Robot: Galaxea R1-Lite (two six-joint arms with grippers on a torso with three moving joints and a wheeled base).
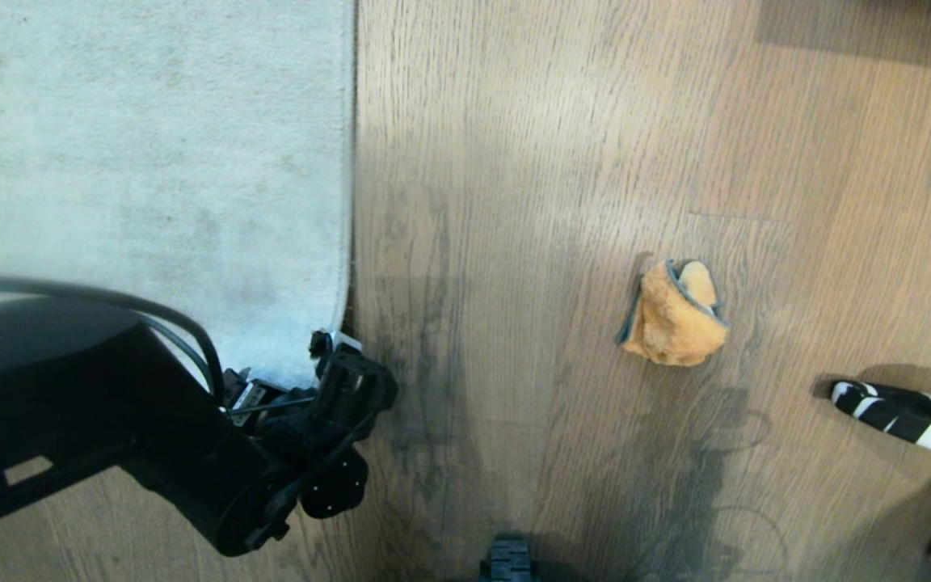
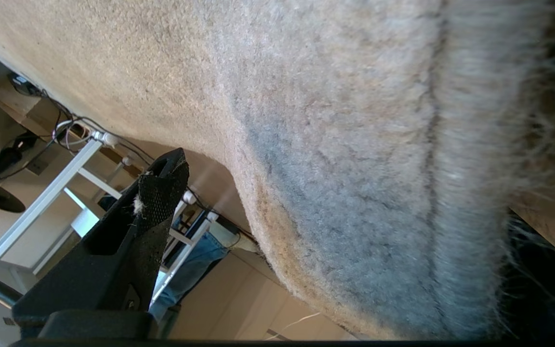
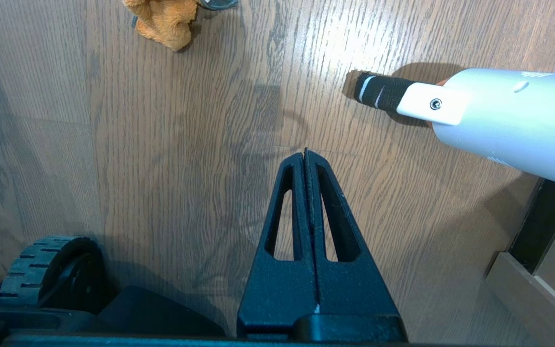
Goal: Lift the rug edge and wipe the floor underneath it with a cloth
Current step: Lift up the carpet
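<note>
Reaching low at the near corner of the rug, the left gripper (image 1: 334, 349) has its jaws spread wide with nothing held; in the left wrist view one padded finger (image 2: 158, 202) stands clear of the pile while the rug edge (image 2: 306, 270) fills the space just beside it, apparently a little raised at this corner though not yet clamped; the cloth (image 1: 673, 314) sits crumpled on the floor (image 1: 530, 202), well apart from the rug and untouched; the right gripper (image 3: 305, 159) hangs parked over bare planks, fingers pressed together and empty; so by my reading the lift is barely begun and all the wiping remains.
</note>
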